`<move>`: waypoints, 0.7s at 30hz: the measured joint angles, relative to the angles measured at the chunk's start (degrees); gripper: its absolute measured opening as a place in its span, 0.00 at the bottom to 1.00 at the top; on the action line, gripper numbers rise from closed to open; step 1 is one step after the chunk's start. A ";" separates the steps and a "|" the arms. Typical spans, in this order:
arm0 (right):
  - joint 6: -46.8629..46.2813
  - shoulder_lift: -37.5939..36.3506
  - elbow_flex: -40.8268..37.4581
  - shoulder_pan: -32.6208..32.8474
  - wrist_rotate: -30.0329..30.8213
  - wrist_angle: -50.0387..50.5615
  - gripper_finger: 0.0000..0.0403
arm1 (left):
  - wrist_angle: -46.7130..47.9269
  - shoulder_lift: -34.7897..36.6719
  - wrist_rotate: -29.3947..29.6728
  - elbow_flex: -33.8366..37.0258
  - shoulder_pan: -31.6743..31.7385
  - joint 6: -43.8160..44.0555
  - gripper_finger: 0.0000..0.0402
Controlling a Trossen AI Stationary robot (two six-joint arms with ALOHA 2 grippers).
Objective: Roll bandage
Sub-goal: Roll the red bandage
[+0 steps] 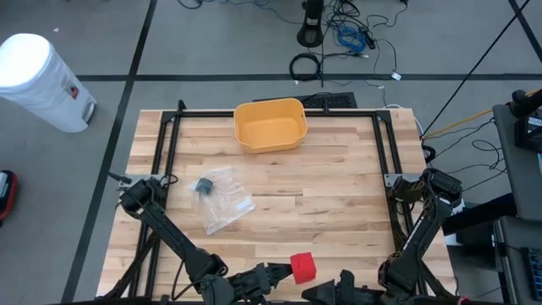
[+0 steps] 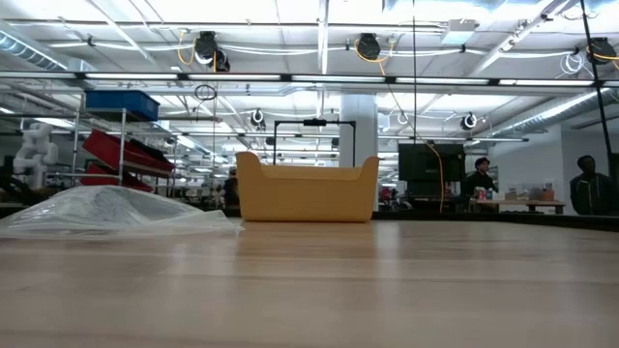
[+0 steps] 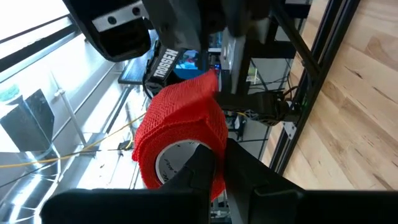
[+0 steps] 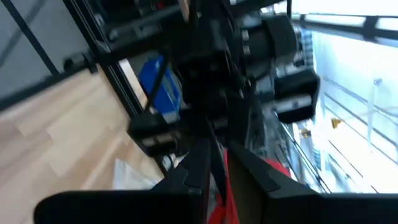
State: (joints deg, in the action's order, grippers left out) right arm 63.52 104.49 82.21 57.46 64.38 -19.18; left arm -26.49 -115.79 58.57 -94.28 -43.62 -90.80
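While both arms meet, the left pincer clamps the red bandage.

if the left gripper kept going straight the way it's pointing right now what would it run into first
Probably the right gripper. The left gripper, its fingers shut on the red bandage roll, points across the table's near edge at it, and the left wrist view shows that arm's dark body just beyond the roll. The gap is hard to judge.

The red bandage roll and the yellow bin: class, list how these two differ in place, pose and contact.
1. The red bandage roll is at the table's near edge; the yellow bin sits at the far edge.
2. The roll is gripped by the left claw; the bin is untouched.
3. The roll is a wound fabric cylinder; the bin is an open rigid tub.
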 joint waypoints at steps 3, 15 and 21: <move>-1.44 0.00 0.00 -0.93 -3.45 0.09 0.11 | -0.01 0.00 0.02 0.00 0.09 0.00 0.07; -2.44 0.00 0.00 -4.27 -4.57 1.04 0.11 | -0.06 0.00 0.42 0.00 0.09 0.00 0.07; -4.34 0.00 0.00 -4.23 -4.54 2.70 0.11 | -0.24 0.00 0.39 0.00 -0.37 -0.75 0.07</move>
State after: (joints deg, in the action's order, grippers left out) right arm 59.18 104.49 82.21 53.23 59.83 -16.48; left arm -26.73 -115.79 58.95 -94.28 -43.99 -91.56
